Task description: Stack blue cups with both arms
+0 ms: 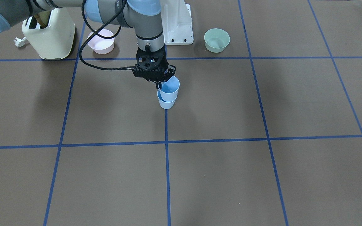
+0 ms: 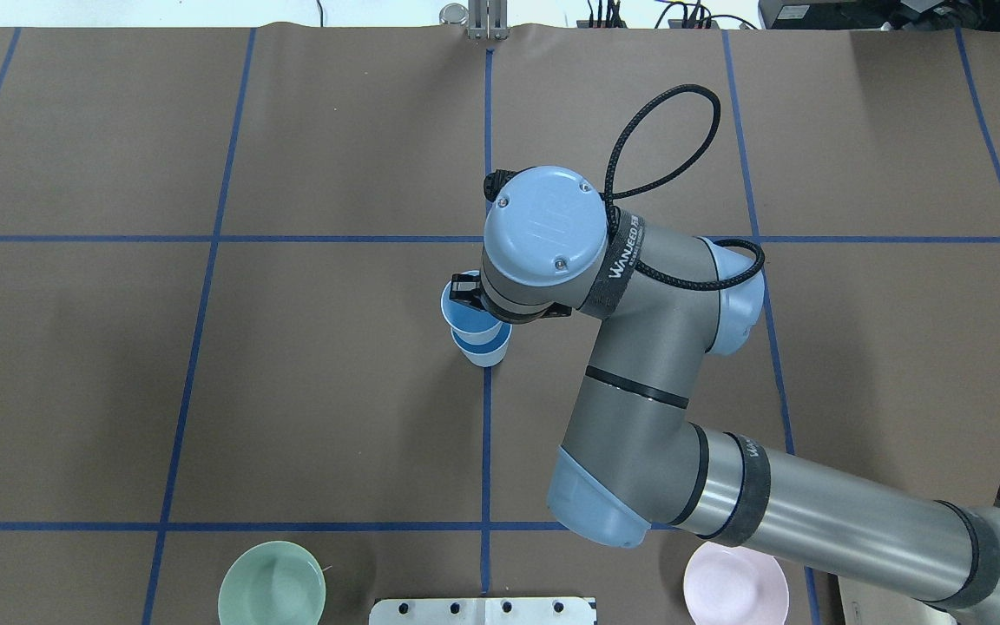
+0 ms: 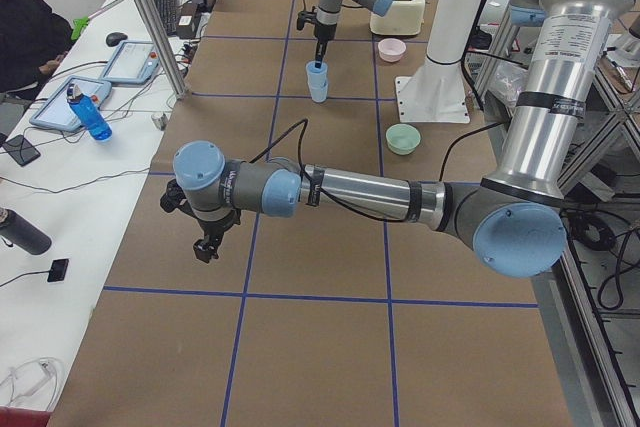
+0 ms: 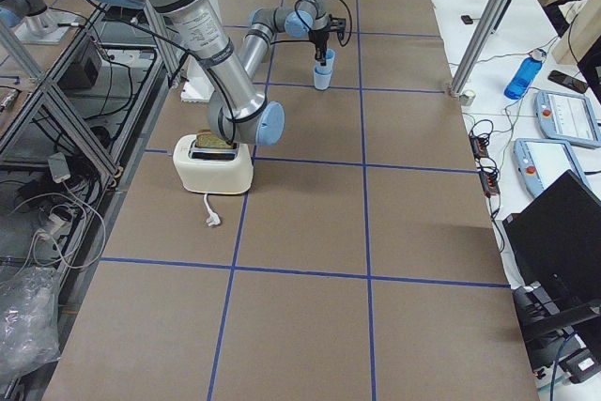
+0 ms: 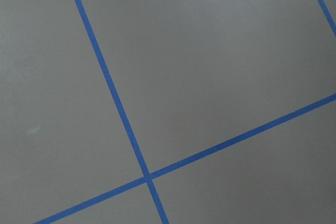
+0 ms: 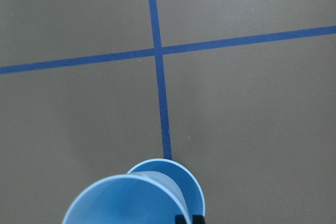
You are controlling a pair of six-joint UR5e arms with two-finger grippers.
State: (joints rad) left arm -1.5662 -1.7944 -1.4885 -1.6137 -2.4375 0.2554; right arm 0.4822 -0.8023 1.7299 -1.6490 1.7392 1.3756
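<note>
Stacking is at the nesting step, as we read it. The right claw (image 1: 159, 84) is pinched on the rim of the upper cup (image 1: 170, 88), with one finger inside the wall. It holds that cup with its base in the mouth of the lower cup (image 1: 167, 103). The lower cup stands on the table (image 1: 231, 175), on a blue tape line (image 1: 166, 125) near the middle. The upper cup leans a little and its rim sits clearly above the lower one's, so we judge it only partly seated. The left claw (image 3: 205, 245) hangs above the table well apart from the cups. It shows only in the side view, so we cannot tell whether it is open or closed. Next, we think, the right arm must straighten the cup and press it down until it seats. Then it should let go and lift straight up without tipping the stack.
</note>
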